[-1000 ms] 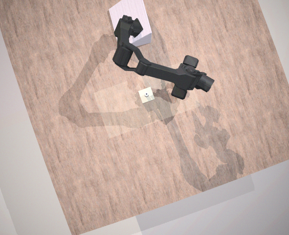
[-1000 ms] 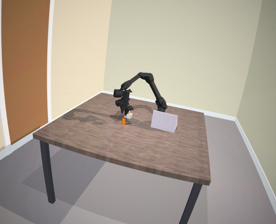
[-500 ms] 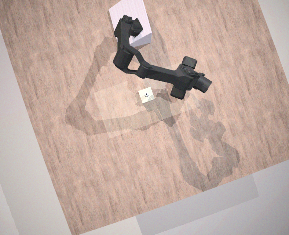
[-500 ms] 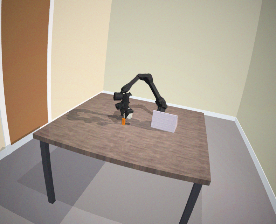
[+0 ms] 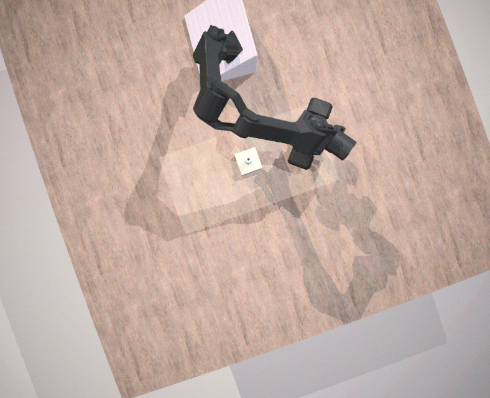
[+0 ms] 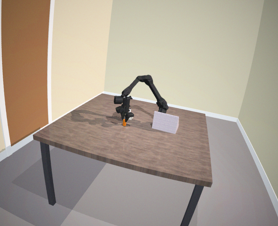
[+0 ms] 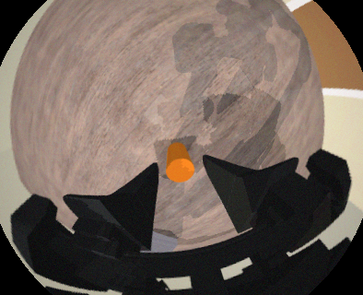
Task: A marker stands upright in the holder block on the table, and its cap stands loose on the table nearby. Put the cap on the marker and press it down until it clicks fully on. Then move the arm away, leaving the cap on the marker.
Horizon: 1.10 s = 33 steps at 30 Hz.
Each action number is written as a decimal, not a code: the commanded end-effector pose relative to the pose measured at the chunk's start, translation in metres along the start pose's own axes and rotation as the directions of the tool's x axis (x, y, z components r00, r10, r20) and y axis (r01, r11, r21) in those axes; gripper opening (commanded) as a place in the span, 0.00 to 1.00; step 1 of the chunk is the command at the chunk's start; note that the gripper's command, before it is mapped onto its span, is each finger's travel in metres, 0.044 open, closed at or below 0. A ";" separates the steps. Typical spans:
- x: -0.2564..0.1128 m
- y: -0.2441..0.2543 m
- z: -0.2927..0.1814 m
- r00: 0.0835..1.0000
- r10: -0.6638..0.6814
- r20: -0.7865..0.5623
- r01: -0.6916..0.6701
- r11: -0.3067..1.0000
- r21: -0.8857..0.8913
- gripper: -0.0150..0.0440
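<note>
The orange cap (image 6: 124,123) (image 7: 180,171) stands upright on the table; the arm hides it in the top view. My gripper (image 6: 124,119) (image 7: 181,162) is open and points down over the cap. In the wrist view the cap shows in the gap between the fingertips, with room on both sides. The tips are close to its top; whether they reach past it I cannot tell. The white holder block (image 5: 254,167) (image 6: 131,118) holds the upright marker (image 5: 248,160), dark tip up. In the exterior view the gripper partly hides both. Neither shows in the wrist view.
A pale lilac wedge-shaped block (image 5: 224,21) (image 6: 165,122) stands beside the arm's base. A faint lighter rectangle (image 5: 203,188) lies on the table around the holder. The holder is close beside the gripper. Arm shadows cross the table.
</note>
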<state>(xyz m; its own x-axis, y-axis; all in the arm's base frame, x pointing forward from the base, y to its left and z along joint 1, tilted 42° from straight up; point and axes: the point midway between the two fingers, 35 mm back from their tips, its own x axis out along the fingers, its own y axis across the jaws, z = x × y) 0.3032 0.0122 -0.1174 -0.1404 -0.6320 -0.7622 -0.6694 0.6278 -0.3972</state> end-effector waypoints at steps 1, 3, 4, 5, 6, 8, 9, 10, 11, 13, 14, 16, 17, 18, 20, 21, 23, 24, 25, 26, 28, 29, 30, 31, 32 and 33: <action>0.009 0.002 -0.002 1.000 -0.002 -0.010 0.002 1.000 -0.010 0.67; 0.012 0.002 -0.003 1.000 -0.002 -0.010 0.002 1.000 -0.010 0.67; 0.014 0.002 -0.003 1.000 -0.002 -0.010 0.002 1.000 -0.010 0.67; 0.015 0.002 -0.003 1.000 -0.002 -0.010 0.002 1.000 -0.010 0.67; 0.017 0.002 -0.003 1.000 -0.002 -0.010 0.002 1.000 -0.010 0.67; 0.020 0.002 -0.003 1.000 -0.002 -0.010 0.002 1.000 -0.010 0.67; 0.022 0.002 -0.003 1.000 -0.002 -0.011 0.002 1.000 -0.010 0.67; 0.023 0.002 -0.003 1.000 -0.003 -0.011 0.002 1.000 -0.010 0.67; 0.025 0.002 -0.004 1.000 -0.003 -0.011 0.002 1.000 -0.010 0.67; 0.027 0.002 -0.004 1.000 -0.003 -0.011 0.003 1.000 -0.010 0.67; 0.027 0.002 -0.004 1.000 -0.003 -0.011 0.003 1.000 -0.010 0.67; 0.027 0.002 -0.004 1.000 -0.003 -0.011 0.003 1.000 -0.010 0.58; 0.027 0.002 -0.004 1.000 -0.003 -0.011 0.003 1.000 -0.010 0.54; 0.027 0.002 -0.004 1.000 -0.003 -0.011 0.003 1.000 -0.010 0.49; 0.027 0.002 -0.004 1.000 -0.003 -0.011 0.003 1.000 -0.010 0.47; 0.027 0.002 -0.004 1.000 -0.003 -0.011 0.003 1.000 -0.010 0.46; 0.027 0.002 -0.004 1.000 -0.003 -0.011 0.003 1.000 -0.010 0.44; 0.027 0.002 -0.004 1.000 -0.003 -0.011 0.003 1.000 -0.010 0.42; 0.027 0.001 -0.004 1.000 -0.003 -0.011 0.003 1.000 -0.010 0.41; 0.027 0.001 -0.004 1.000 -0.003 -0.011 0.003 1.000 -0.010 0.40; 0.026 0.001 -0.004 1.000 -0.003 -0.011 0.003 1.000 -0.010 0.35; 0.025 0.001 -0.003 1.000 -0.003 -0.011 0.002 1.000 -0.010 0.30; 0.022 0.001 -0.003 1.000 -0.002 -0.011 0.002 1.000 -0.010 0.26; 0.018 0.001 -0.003 1.000 -0.002 -0.010 0.002 1.000 -0.010 0.25; 0.015 0.001 -0.002 1.000 -0.002 -0.010 0.002 1.000 -0.010 0.25; 0.011 0.001 -0.002 1.000 -0.002 -0.010 0.002 1.000 -0.010 0.25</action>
<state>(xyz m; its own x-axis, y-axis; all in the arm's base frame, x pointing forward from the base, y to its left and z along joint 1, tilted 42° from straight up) 0.2933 -0.0036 -0.1330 -0.1594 -0.6420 -0.7500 -0.6823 0.6207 -0.3863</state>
